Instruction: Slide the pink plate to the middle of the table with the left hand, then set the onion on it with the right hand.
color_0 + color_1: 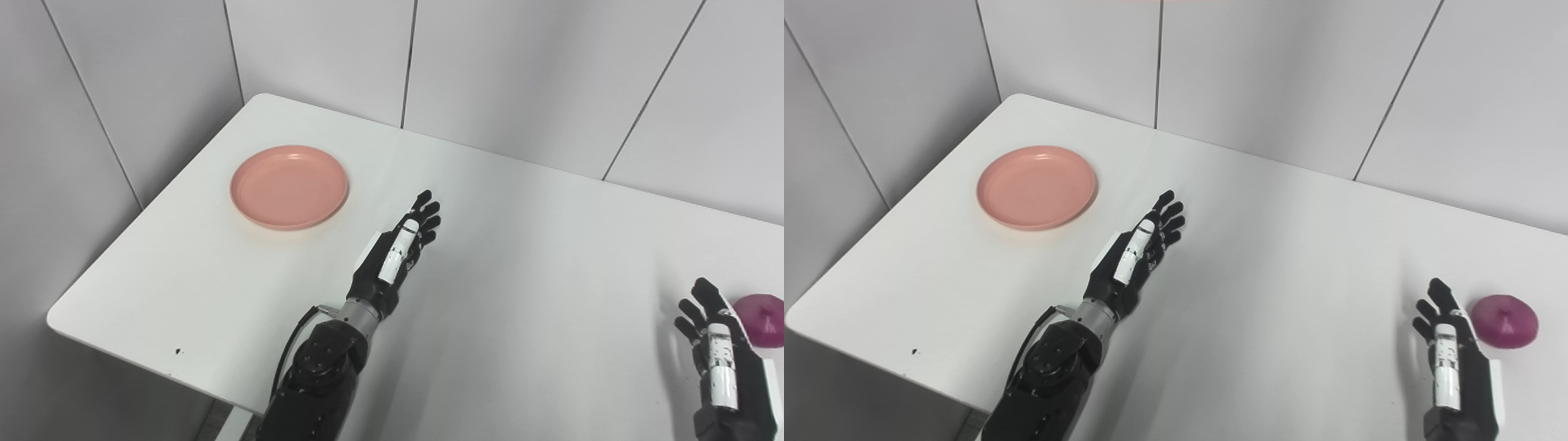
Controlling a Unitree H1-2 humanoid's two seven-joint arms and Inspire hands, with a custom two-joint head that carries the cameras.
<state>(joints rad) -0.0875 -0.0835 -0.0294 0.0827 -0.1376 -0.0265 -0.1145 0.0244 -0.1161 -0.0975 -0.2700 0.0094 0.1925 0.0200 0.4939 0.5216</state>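
Observation:
The pink plate (289,186) lies empty on the far left part of the white table (520,245). My left hand (398,251) hovers open to the right of the plate, a short gap away, fingers straight and pointing to the far side. The purple onion (1503,321) rests on the table near the right edge. Just left of the onion, my right hand (1448,355) stands open with its fingers up, close beside it and holding nothing.
Grey wall panels (490,67) rise close behind the table's far edge and along its left side. The table's near-left corner (58,318) is rounded, and a small dark speck (177,351) marks the surface there.

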